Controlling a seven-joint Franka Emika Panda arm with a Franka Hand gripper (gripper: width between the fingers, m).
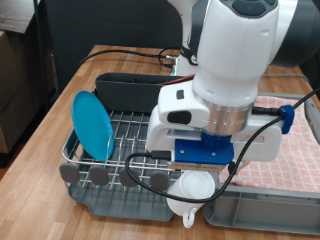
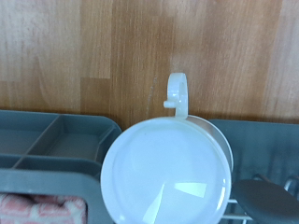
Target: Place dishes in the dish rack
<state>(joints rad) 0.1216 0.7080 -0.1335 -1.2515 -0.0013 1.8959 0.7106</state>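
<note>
Hovering at the dish rack (image 1: 100,165)'s right near corner, the gripper (image 1: 192,178) has the mug (image 1: 190,190) under it (jaws open); keep it level above the wires.

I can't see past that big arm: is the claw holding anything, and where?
It hangs right over the white mug, by the dish rack, and it is open, but a hold cannot be told.

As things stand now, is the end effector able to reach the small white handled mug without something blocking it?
Probably yes. The end effector hangs directly above the small white handled mug at the front edge of the silver wire dish rack. Nothing lies between them; the round light-blue plate stands well aside.
</note>
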